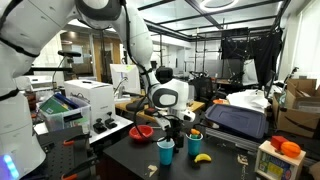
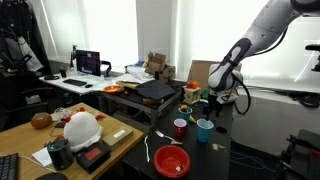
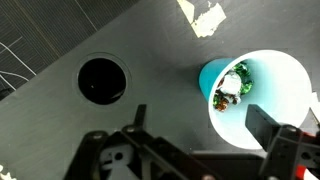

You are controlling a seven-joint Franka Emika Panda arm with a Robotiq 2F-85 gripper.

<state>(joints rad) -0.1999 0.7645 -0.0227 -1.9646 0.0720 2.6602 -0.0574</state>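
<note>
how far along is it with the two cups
Not done yet, it seems: a small green-and-red thing sits inside the blue cup. In hand: nothing; the claw hangs open above the table. Left: the dark hole in the table beside it looks empty.

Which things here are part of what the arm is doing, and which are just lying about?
Part of what the arm is doing:
- tool, open, over the cup
- teal cup
- small red and green item inside it

Lying about:
- red bowl
- banana
- white box
</note>
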